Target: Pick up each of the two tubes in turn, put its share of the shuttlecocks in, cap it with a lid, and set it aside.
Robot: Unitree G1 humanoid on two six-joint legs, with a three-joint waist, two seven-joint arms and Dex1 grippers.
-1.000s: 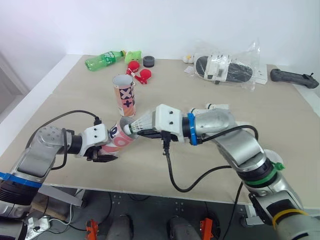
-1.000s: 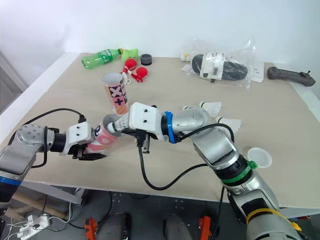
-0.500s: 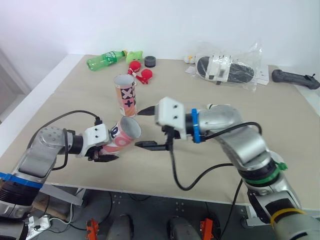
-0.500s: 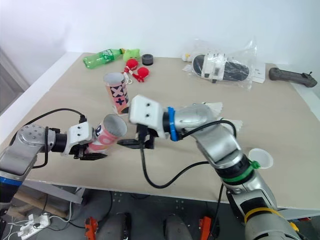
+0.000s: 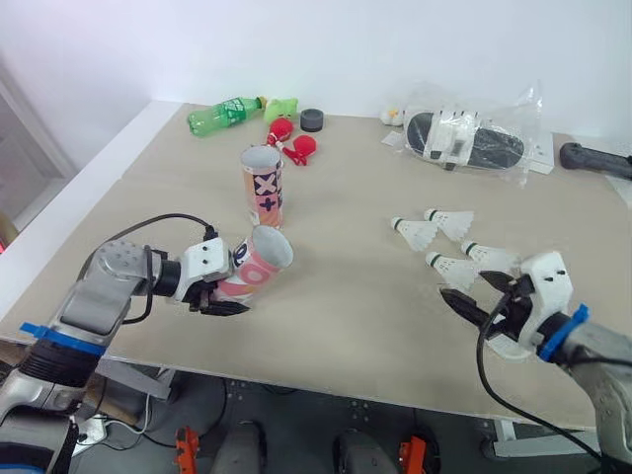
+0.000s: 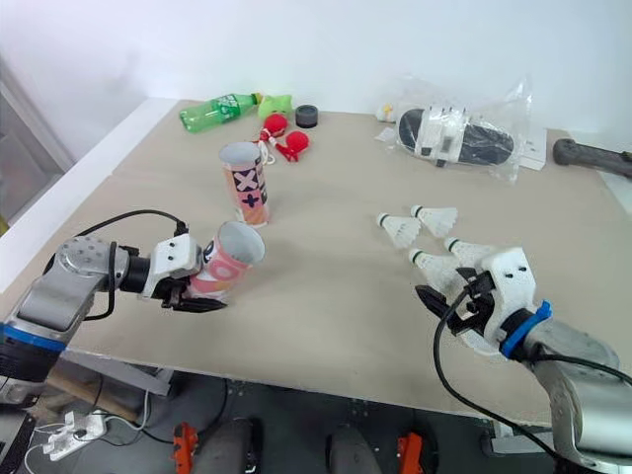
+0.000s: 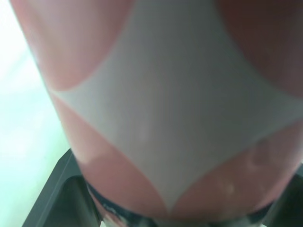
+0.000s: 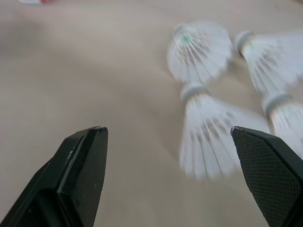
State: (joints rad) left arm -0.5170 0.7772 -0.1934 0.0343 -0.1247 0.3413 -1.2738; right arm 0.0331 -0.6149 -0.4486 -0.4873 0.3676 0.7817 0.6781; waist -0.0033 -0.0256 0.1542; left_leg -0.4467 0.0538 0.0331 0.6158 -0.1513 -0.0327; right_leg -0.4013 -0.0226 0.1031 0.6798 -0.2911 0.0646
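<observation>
My left gripper [image 5: 227, 297] is clamped on the tilted pink tube [image 5: 259, 265], its mouth raised off the table [image 5: 336, 306]. My right gripper [image 8: 166, 131] gapes wide and empty, just short of four shuttlecocks [image 5: 449, 265] on the right side of the table. Bare tabletop lies between my arms.

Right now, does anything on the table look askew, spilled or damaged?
Nothing damaged or spilled. The pink tube leans off upright, but the left pincer grips it. The second tube stands upright; four shuttlecocks lie loose near the open right pincer.
</observation>
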